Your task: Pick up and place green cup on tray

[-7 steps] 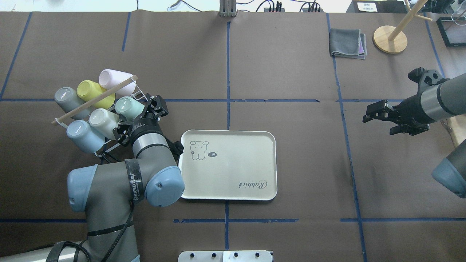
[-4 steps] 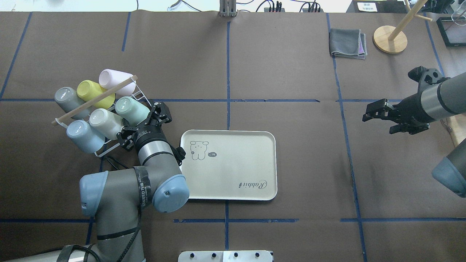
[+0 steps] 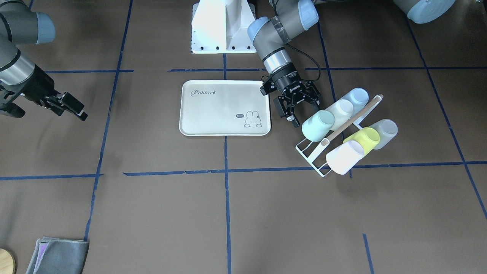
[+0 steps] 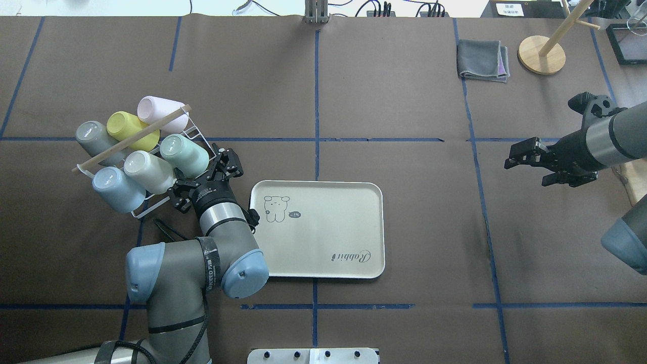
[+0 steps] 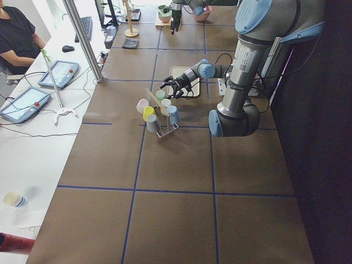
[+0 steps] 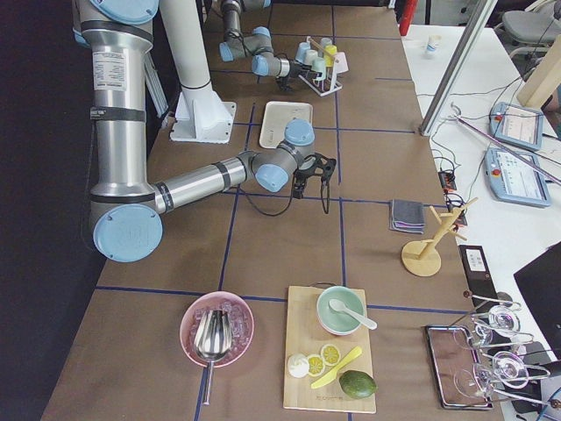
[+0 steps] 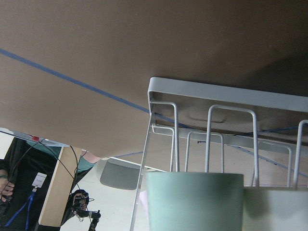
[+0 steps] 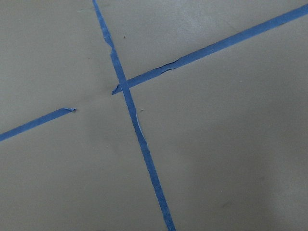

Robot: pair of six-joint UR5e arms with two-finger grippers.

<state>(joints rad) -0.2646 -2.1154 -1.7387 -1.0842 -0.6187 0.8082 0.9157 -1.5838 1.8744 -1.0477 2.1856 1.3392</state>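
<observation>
Left gripper (image 4: 225, 163), wide open and empty, sits just beside the green cup (image 4: 184, 151) tilted on its rack (image 4: 198, 135), probably lining up a sideways grasp.

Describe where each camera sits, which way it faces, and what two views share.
Front-facing: across the table, looking down at the robot; left gripper by the green cup.
Overhead: behind the robot, looking forward and down; left arm, right arm.
Exterior left: table's end; left arm near.
Exterior right: other end; right arm near.
Left wrist: faces the rack; no fingers show.
Right wrist: faces blue tape; no fingers.
Shared: front-facing and overhead both show the tray.
</observation>
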